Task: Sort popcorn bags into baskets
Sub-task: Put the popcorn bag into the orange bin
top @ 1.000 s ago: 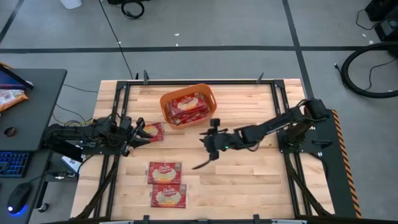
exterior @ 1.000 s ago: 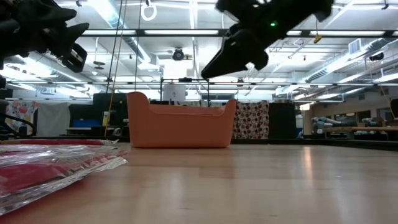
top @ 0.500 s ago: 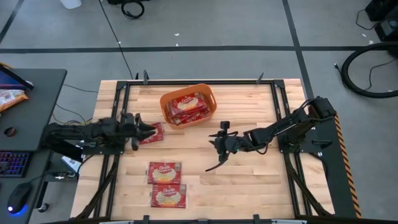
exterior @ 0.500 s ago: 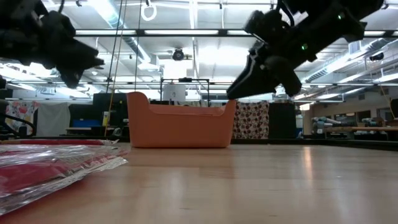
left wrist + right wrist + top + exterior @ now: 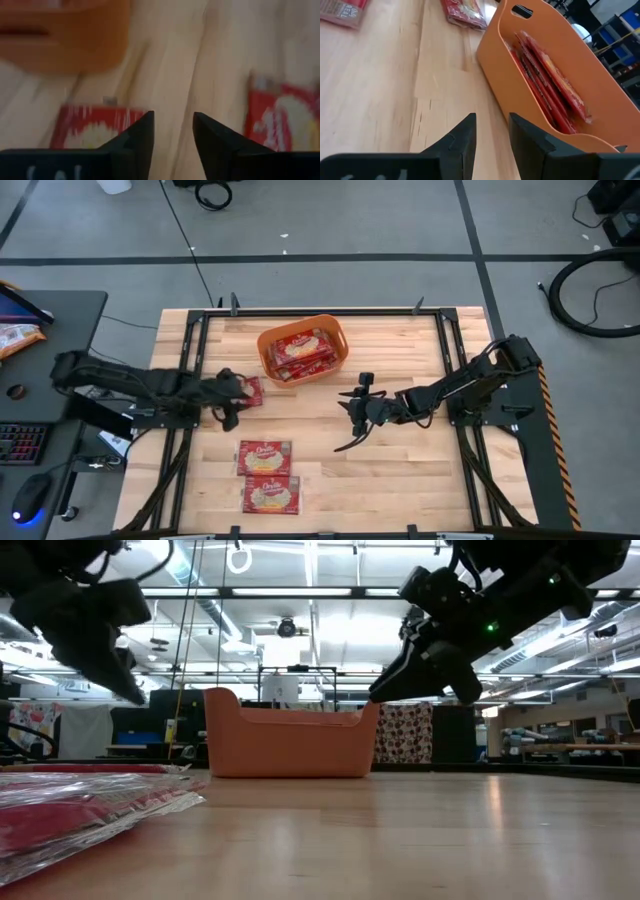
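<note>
Light wooden bench holds the orange plastic rectangular basket, several flat red popcorn bags inside; one more bag lies off its front-left corner, two more well in front of it; left end effector hovers over the nearest bag, fingers narrow; right end effector sits right of the basket, narrow, empty.

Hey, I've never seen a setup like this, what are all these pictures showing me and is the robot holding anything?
It's a two-armed robot at a wooden table. One camera looks straight down, one sits at tabletop level, and one rides on each wrist. An orange basket already holds several red popcorn bags. Three more lie loose on the wood. The left gripper hovers over the nearest loose bag, fingers slightly apart. The right gripper hangs mid-table, also slightly open. Neither holds anything.
</note>
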Tool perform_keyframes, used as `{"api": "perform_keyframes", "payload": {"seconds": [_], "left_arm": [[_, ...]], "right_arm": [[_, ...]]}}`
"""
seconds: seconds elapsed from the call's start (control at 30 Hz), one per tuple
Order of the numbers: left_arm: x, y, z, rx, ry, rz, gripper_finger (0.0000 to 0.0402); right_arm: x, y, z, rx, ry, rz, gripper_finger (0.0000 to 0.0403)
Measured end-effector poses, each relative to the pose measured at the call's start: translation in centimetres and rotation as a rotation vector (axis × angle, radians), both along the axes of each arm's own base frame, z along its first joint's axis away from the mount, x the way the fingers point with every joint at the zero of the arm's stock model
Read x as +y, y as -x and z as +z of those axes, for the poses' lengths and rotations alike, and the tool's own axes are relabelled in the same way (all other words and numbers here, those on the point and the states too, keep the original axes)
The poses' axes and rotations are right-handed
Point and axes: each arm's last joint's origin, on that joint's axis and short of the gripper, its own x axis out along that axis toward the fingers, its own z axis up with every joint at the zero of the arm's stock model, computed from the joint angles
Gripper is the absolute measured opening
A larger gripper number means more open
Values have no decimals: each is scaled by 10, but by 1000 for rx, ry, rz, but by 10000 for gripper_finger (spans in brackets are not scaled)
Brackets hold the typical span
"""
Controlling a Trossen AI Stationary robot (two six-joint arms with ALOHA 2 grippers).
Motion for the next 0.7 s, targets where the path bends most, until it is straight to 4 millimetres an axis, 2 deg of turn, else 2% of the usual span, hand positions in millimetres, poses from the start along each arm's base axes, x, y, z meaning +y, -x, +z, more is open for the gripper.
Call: {"api": "perform_keyframes", "payload": {"seconds": [0.17,0.27,0.43,0.7], "left_arm": [[-12,-15,1,257,-27,-13,188],[-21,-26,4,390,-103,-6,204],[-38,-47,-3,516,-182,30,203],[-48,-65,-33,714,-329,65,200]], "right_arm": [[-4,-1,0,-1,-1,-13,119],[-3,0,-2,-2,-5,-3,119],[-5,1,-4,1,-12,3,119],[-11,0,-4,-24,-62,46,119]]}}
